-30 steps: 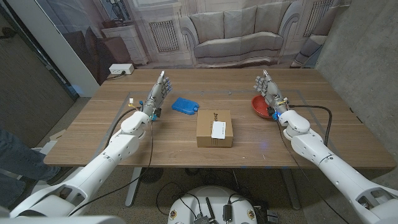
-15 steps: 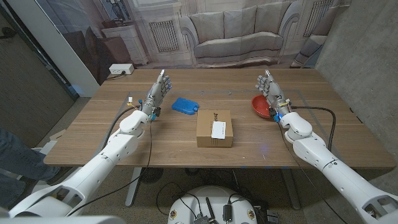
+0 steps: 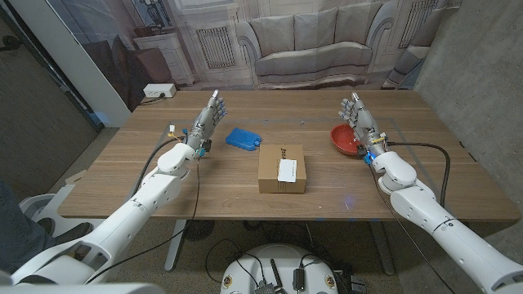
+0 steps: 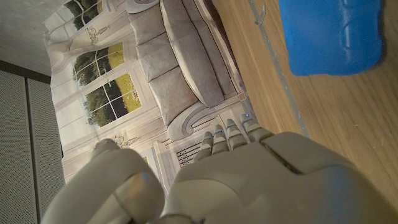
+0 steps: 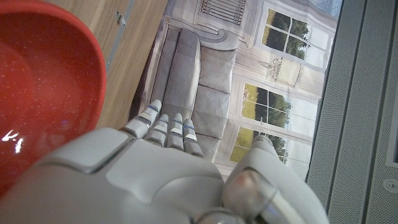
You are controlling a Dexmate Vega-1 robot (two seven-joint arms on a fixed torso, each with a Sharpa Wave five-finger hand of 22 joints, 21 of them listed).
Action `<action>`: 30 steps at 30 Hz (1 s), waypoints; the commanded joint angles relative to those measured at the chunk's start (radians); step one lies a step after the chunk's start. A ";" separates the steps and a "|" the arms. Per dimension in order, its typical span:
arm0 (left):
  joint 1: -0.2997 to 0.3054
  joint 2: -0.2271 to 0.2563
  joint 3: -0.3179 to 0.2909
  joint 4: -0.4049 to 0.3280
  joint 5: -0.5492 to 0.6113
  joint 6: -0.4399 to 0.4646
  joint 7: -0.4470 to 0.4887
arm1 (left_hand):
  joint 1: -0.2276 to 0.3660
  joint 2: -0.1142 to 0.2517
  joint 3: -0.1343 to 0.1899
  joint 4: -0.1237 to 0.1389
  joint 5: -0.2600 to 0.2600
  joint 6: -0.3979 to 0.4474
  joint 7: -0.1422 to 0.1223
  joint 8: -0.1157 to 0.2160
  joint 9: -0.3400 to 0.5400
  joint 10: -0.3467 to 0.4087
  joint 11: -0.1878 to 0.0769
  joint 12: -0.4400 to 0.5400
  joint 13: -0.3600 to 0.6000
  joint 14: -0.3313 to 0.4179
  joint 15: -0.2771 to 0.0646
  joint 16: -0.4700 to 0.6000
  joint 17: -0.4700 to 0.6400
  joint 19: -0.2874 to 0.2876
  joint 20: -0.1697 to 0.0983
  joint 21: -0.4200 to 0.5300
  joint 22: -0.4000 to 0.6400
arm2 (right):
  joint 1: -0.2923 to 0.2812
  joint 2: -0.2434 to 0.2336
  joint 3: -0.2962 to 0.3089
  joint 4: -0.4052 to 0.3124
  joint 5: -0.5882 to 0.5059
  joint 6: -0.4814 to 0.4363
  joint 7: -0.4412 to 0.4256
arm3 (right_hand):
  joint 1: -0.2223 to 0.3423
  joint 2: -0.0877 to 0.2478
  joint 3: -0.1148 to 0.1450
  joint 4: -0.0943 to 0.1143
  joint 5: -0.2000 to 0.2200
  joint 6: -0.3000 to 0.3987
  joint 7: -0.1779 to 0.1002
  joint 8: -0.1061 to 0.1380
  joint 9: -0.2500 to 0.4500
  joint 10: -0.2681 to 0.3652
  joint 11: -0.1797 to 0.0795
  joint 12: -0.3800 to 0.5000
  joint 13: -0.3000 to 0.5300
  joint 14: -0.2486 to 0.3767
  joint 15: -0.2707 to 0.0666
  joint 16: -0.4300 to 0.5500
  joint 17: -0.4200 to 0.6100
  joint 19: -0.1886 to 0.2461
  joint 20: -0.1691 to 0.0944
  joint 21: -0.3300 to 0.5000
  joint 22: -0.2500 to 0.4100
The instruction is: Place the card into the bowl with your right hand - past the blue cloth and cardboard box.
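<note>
Card (image 3: 287,170) lies on top of the box (image 3: 281,169) at table centre. Cloth (image 3: 242,138) lies beyond the box; bowl (image 3: 344,139) beside the right hand (image 3: 358,119). Both hands raised, fingers straight, holding nothing; left hand (image 3: 206,124).

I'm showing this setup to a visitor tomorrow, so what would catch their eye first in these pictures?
Probably the two pale robot hands, the left hand and the right hand, raised with fingers apart at either side of the wooden table. Next, the cardboard box at the middle with a white card on top, the blue cloth beyond it, and the red bowl by the right hand.
</note>
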 commanded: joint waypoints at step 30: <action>-0.051 -0.051 0.030 0.023 0.023 0.018 0.031 | 0.017 0.009 -0.002 -0.005 -0.007 0.010 0.005 0.004 0.006 0.013 -0.004 0.006 0.004 0.010 0.005 0.007 0.002 -0.007 -0.069 0.007 0.004 | -0.186 -0.113 0.120 -0.172 0.040 0.052 0.041 | 0.015 0.004 0.004 -0.009 0.001 0.023 -0.008 0.010 0.005 0.022 0.001 0.010 0.002 0.016 -0.004 0.007 0.004 0.014 -0.010 0.006 0.003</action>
